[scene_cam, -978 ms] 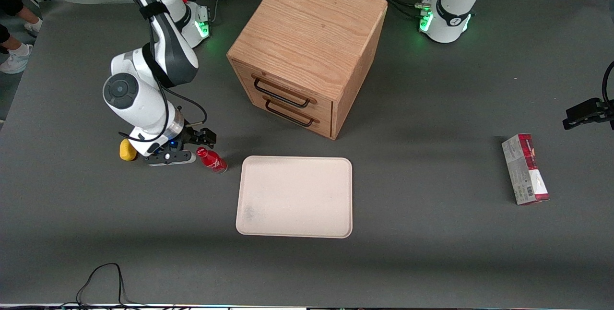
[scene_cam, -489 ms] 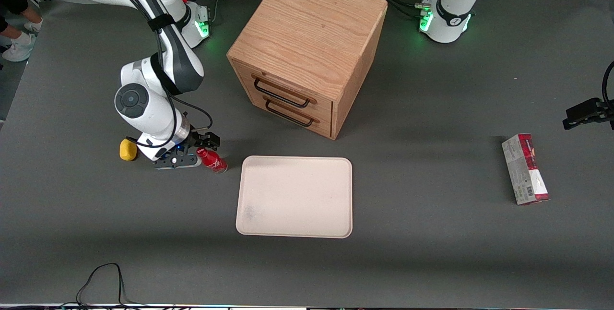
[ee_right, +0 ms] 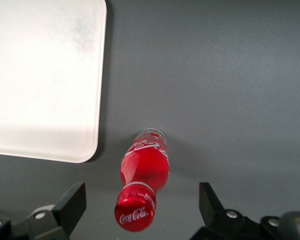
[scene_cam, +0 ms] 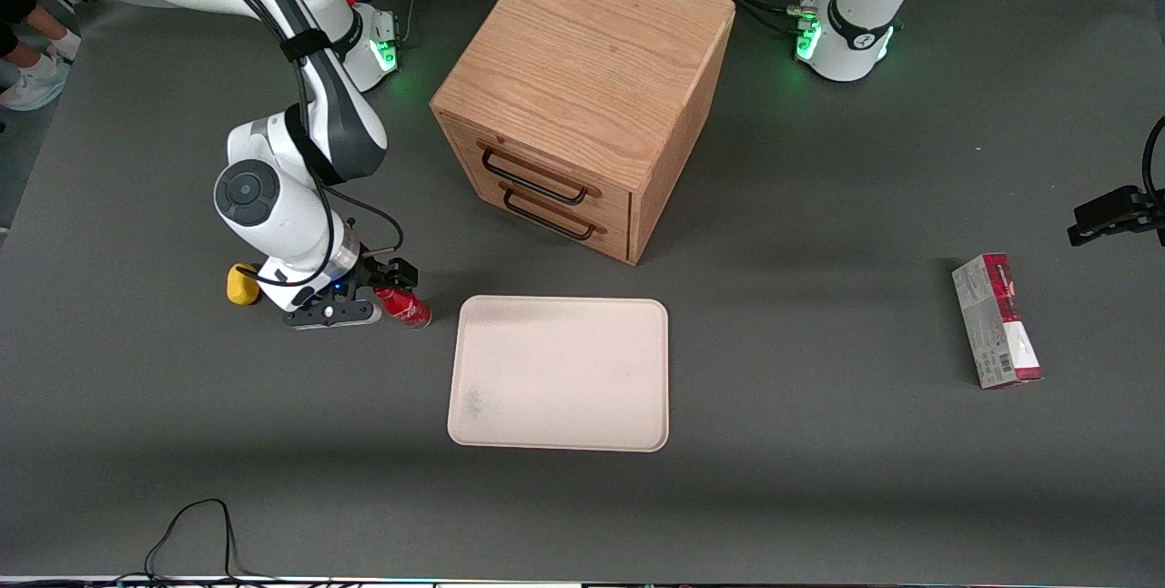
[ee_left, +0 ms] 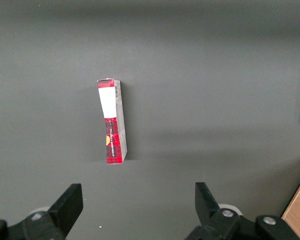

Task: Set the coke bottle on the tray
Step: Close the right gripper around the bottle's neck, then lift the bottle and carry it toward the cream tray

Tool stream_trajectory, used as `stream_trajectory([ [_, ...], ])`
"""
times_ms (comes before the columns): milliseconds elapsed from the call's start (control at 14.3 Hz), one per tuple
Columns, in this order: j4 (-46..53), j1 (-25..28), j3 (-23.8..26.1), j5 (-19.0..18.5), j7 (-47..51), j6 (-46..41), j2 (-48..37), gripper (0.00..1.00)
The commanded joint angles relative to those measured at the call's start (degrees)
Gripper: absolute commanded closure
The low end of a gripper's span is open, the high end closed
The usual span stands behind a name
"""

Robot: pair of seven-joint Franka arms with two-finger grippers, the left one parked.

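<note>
standing upright on the grey surface just beside the tray, the bottle sits between the gripper's spread jaws, untouched, cap toward the wrist camera and clear base down. it is glossy red and rounded; the tray is flat, cream, smudged, round-cornered.

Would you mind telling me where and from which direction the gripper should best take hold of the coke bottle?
Probably at the neck just under the cap, from above. The coke bottle stands upright on the table beside the tray, cap up, and the open gripper is right over it with a finger on either side. The narrow round neck should fit between them; the wider body looks harder to span.
</note>
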Motion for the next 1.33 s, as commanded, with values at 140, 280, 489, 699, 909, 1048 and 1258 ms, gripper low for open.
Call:
stream_trajectory([
  [140,0.97,1.04,-0.31,-0.78,0.85,-0.3,1.1,0.14],
  [280,1.06,1.22,-0.31,-0.78,0.85,-0.39,1.1,0.42],
  [489,1.15,1.13,-0.31,-0.78,0.85,-0.48,1.01,0.81],
  [699,2.02,1.13,-0.39,-0.78,0.76,-1.97,0.75,1.0],
  [909,8.06,0.96,-0.66,-0.78,0.5,-10.98,0.31,1.0],
  [1048,14.39,0.96,-0.83,-0.86,0.5,-19.85,-0.13,1.0],
  [1258,25.72,0.78,-1.27,-2.09,0.32,-34.09,-0.4,1.0],
])
